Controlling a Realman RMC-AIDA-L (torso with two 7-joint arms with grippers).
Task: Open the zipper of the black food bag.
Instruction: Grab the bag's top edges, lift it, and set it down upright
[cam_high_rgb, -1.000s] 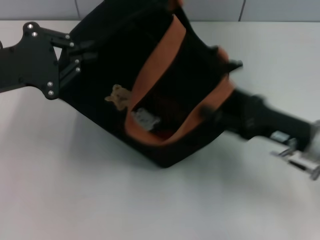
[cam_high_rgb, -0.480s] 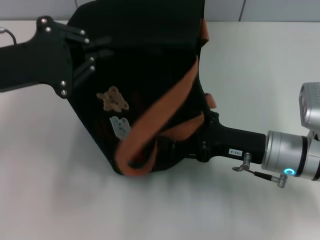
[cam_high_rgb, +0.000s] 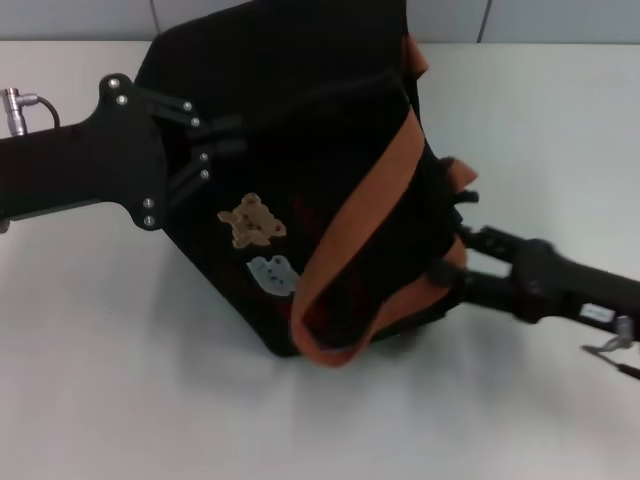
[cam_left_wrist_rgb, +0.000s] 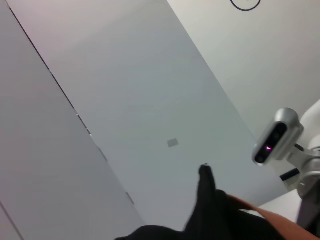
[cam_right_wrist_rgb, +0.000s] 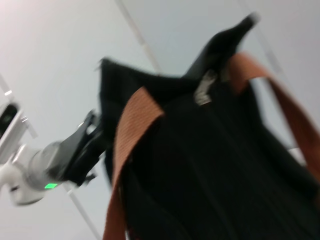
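Note:
The black food bag (cam_high_rgb: 300, 130) is tilted on the white table (cam_high_rgb: 120, 380), its bear patch (cam_high_rgb: 252, 220) and white patch (cam_high_rgb: 272, 273) facing me. An orange handle (cam_high_rgb: 370, 220) loops across its front. My left gripper (cam_high_rgb: 228, 135) is shut on the bag's left side, its fingertips lost against the black fabric. At the bag's right end my right gripper (cam_high_rgb: 452, 250) stands open, with a bit of orange strap between its fingers. In the right wrist view a small silvery tab (cam_right_wrist_rgb: 204, 86), seemingly the zipper pull, hangs at the bag's (cam_right_wrist_rgb: 210, 160) top edge. The zipper line does not show in the head view.
A wall of pale panels stands behind the table's far edge. A metal connector (cam_high_rgb: 18, 98) sticks out of my left arm at the far left. The left wrist view holds only a corner of the bag (cam_left_wrist_rgb: 210, 210) and my right arm's wrist (cam_left_wrist_rgb: 277, 135).
The bag has swung and shifted right with my left gripper holding it. My right gripper has pulled back from deep against the bag to its right end.

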